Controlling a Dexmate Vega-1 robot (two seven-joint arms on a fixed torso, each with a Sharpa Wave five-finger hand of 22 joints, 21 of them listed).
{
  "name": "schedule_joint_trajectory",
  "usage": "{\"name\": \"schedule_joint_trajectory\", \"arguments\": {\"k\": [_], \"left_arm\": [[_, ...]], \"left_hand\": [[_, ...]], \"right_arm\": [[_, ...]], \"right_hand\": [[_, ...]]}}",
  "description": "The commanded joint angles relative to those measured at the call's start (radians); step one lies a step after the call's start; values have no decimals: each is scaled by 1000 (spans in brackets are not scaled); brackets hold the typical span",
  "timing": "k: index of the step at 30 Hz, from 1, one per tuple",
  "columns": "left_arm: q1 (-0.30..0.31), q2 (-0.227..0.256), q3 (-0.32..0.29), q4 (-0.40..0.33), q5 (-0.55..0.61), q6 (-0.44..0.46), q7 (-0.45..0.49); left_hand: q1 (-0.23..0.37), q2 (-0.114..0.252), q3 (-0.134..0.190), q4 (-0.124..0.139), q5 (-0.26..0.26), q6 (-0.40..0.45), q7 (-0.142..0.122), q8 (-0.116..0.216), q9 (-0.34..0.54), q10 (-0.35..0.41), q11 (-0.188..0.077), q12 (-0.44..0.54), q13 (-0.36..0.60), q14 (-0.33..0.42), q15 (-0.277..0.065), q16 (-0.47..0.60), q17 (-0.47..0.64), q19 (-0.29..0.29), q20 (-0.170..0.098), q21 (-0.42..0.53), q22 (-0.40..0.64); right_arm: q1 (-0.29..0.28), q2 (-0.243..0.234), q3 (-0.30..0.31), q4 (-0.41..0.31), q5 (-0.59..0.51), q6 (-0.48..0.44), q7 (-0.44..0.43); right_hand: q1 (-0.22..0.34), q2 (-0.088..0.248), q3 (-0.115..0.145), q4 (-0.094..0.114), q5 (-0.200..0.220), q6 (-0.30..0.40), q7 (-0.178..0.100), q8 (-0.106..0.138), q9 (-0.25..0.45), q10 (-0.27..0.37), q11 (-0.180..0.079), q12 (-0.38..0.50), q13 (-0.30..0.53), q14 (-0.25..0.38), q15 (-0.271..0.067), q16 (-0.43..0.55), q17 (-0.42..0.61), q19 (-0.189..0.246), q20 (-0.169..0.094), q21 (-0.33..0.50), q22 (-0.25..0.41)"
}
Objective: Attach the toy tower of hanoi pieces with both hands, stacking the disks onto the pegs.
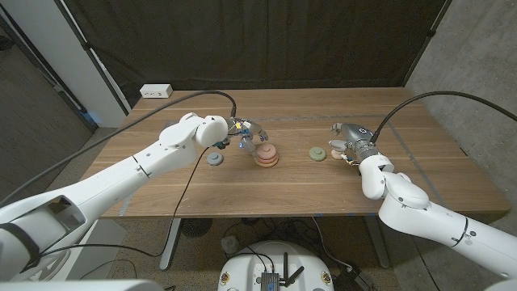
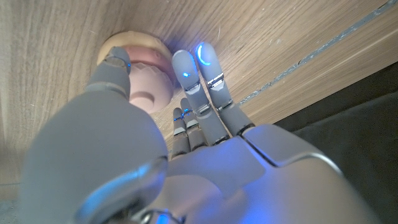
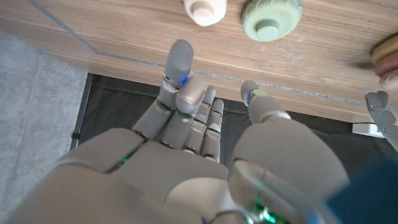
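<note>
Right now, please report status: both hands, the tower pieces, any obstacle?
Left hand open, fingers at the stacked tower. Right hand open, beside the green disk. Grey disk loose on table. No obstacle seen.

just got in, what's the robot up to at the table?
It is building a toy Tower of Hanoi. The left hand reaches at the stacked pink and tan pieces mid-table. The right hand waits beside a green disk and a small cream piece, holding nothing. A grey disk lies apart.
</note>
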Motion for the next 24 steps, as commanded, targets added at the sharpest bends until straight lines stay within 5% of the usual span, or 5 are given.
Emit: {"name": "schedule_joint_trajectory", "arguments": {"k": [1,24], "left_arm": [[64,44,-53,-51,-16,53,50],[118,71,-91,-88,-44,144,121]], "left_hand": [[-1,8,2,-2,2,11,-1,6,-2,9,-2,8,2,0,-73,4,6,-7,-135,-1,1],[6,21,7,-8,5,36,-6,16,-5,36,-13,17,-4,2,-72,11,5,0,-135,0,0]], "right_arm": [[21,3,-11,10,-13,18,24],[47,19,0,52,-9,68,54]], "right_hand": [[-4,1,6,0,7,10,1,1,-1,10,-1,3,2,3,-31,2,2,6,-67,-1,4],[-10,-1,6,0,7,23,-1,7,0,10,-3,0,3,4,-31,5,3,6,-67,-2,4]]}}
